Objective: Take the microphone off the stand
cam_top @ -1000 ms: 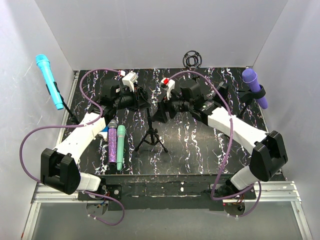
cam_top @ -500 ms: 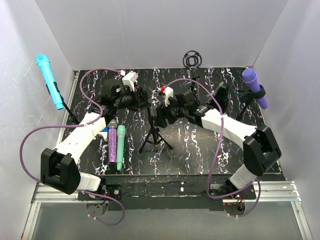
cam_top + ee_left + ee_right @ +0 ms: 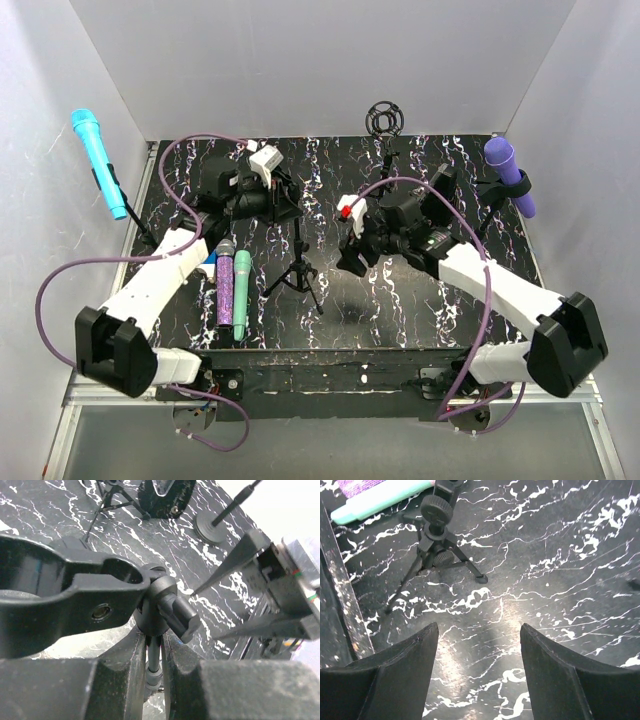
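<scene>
A small black tripod stand (image 3: 297, 272) stands mid-table, and its clip (image 3: 60, 600) holds no microphone. My left gripper (image 3: 287, 207) is shut on the stand's thin pole (image 3: 154, 662) just below the clip joint; in the left wrist view the gripper (image 3: 155, 645) has a finger on each side of the pole. My right gripper (image 3: 350, 258) is open and empty to the right of the stand, above bare tabletop (image 3: 479, 630). A purple glitter microphone (image 3: 227, 288) and a green microphone (image 3: 241, 294) lie side by side left of the stand.
A cyan microphone (image 3: 98, 162) sits in a stand at the far left. A purple microphone (image 3: 509, 175) sits in a stand at the far right. A black shock-mount stand (image 3: 385, 118) is at the back. White walls enclose the table. The tripod (image 3: 437, 540) shows ahead of my right fingers.
My right gripper has drawn back from the top of the stand, moving right and nearer, and is open. The tripod has shifted slightly left. My left gripper keeps its hold on the pole.
</scene>
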Action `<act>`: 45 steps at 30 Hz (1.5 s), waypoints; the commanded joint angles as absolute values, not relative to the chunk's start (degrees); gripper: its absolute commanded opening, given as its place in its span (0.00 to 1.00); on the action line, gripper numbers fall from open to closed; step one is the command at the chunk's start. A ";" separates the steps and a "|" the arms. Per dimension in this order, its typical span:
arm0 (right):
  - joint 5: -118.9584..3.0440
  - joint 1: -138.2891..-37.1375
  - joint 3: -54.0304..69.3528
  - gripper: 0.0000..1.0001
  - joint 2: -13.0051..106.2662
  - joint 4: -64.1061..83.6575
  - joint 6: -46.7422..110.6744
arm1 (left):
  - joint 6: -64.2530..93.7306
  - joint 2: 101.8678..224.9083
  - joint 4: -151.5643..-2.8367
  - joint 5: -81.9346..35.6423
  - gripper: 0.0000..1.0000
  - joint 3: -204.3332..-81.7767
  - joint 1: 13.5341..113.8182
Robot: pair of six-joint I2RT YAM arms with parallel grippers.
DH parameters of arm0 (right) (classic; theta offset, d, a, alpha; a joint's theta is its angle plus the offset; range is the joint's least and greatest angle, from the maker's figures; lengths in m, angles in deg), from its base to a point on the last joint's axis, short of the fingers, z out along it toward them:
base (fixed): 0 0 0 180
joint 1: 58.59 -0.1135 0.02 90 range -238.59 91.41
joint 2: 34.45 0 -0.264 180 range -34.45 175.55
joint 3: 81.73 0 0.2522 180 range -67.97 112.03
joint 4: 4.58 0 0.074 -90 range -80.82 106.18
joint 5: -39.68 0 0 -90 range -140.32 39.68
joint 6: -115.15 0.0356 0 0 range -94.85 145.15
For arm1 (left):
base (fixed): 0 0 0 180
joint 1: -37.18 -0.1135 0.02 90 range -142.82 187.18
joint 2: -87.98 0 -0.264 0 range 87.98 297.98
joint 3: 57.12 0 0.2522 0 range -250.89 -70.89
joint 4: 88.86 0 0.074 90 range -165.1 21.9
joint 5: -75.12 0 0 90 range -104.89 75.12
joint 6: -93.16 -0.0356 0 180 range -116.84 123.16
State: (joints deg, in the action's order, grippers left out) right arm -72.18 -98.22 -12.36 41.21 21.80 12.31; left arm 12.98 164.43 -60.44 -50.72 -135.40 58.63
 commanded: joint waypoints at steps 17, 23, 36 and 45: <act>-75.36 -97.96 -16.91 0.75 33.84 22.19 -0.51 | -22.34 137.90 -28.62 -44.42 0.95 -133.63 59.50; -75.54 -97.96 -16.91 0.75 33.66 21.57 -0.07 | -16.97 141.76 -30.17 -48.80 0.98 -132.68 59.59; -73.87 -97.43 -18.93 0.76 31.12 21.83 -0.95 | -32.07 155.12 -33.17 -53.73 0.81 -129.77 59.59; -72.73 -96.21 -18.49 0.76 28.92 25.53 -2.62 | -35.60 163.12 -29.48 -58.83 0.41 -136.00 59.59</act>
